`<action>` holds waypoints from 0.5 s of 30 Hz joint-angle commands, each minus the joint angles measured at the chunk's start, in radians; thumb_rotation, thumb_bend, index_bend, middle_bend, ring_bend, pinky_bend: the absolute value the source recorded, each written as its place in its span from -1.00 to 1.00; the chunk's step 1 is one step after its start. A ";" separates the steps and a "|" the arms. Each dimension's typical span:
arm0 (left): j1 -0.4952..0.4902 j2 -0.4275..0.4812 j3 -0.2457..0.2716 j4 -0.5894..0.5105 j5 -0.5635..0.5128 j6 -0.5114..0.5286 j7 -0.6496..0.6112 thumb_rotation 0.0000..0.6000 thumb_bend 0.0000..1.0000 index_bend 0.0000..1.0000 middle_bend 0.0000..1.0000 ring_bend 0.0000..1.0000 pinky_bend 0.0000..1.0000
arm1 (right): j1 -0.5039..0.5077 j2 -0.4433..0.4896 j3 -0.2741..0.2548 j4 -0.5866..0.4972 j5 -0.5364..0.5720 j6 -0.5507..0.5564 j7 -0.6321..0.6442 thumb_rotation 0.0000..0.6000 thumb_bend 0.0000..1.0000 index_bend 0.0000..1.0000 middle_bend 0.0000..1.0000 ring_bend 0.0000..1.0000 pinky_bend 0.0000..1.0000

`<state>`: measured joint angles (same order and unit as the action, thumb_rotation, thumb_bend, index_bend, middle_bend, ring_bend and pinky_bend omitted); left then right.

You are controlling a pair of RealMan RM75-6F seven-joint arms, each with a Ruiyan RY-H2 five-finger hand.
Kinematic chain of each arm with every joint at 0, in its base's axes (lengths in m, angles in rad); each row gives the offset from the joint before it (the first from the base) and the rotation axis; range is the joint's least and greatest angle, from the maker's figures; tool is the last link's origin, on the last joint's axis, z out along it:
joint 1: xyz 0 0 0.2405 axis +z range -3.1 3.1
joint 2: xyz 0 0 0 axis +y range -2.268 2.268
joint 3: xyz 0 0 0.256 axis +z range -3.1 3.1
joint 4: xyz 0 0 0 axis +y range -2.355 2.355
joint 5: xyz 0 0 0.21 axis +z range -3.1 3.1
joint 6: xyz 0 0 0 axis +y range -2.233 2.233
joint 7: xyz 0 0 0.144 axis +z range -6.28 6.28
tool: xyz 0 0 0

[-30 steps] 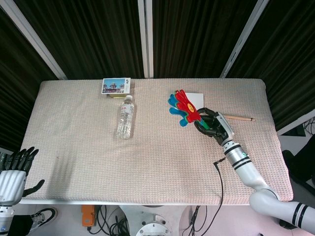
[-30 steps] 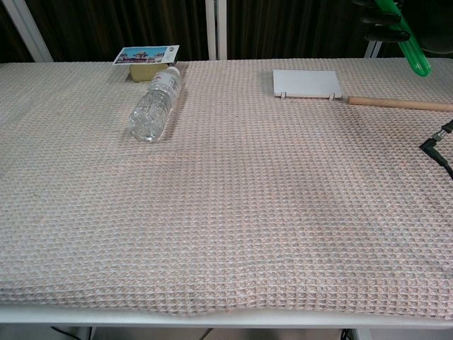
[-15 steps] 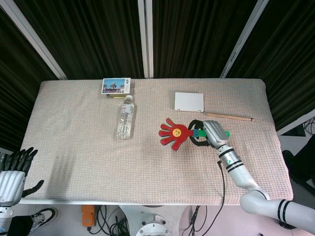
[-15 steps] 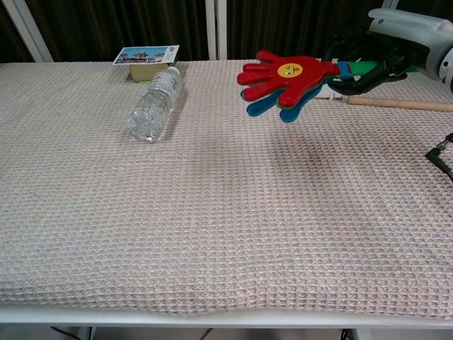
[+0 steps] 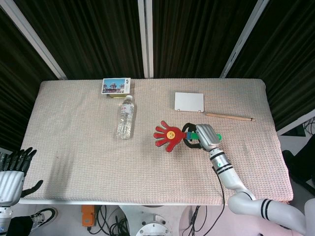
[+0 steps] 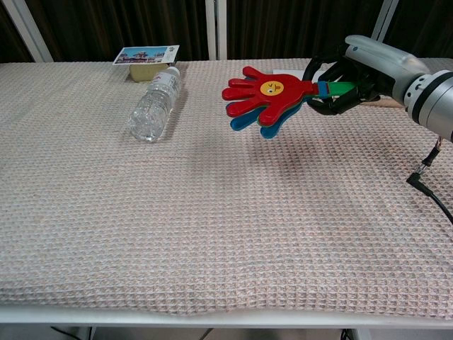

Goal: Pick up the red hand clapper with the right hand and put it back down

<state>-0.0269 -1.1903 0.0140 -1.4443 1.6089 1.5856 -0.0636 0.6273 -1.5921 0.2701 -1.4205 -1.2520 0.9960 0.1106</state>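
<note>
Counting the table's [image 5: 74, 162] load, we found one red hand clapper [image 5: 167, 135], one water bottle [image 5: 125, 117], one picture-topped box [image 5: 116, 87], one white card [image 5: 189, 102] and one pencil [image 5: 229, 117]. Our right hand [image 5: 204, 136] clamped the clapper's green handle, holding the clapper flat above the cloth near the table's middle, palm end pointing toward the left edge. Our left hand [image 5: 15, 169] hung off the near left corner, fingers apart and holding nothing. The near half of the table and its left side lay open.
</note>
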 commanded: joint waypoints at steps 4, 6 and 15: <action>0.003 0.003 0.000 0.001 -0.004 0.001 -0.004 1.00 -0.64 -0.92 -1.00 -1.00 -1.00 | 0.027 -0.037 -0.030 0.069 -0.038 -0.016 0.010 1.00 -0.38 0.78 0.70 0.64 0.99; 0.004 0.002 0.000 0.003 -0.005 0.001 -0.006 1.00 -0.64 -0.92 -1.00 -1.00 -1.00 | 0.036 -0.023 -0.043 0.069 -0.033 -0.050 0.000 1.00 -0.59 0.44 0.28 0.15 0.70; 0.005 0.001 0.000 0.008 -0.007 0.001 -0.012 1.00 -0.64 -0.92 -1.00 -1.00 -1.00 | 0.069 0.097 -0.040 -0.064 0.205 -0.167 -0.230 1.00 -1.00 -1.00 -1.00 -1.00 -1.00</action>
<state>-0.0220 -1.1891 0.0139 -1.4359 1.6023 1.5863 -0.0757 0.6864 -1.5360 0.2240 -1.4292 -1.1150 0.8445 -0.0569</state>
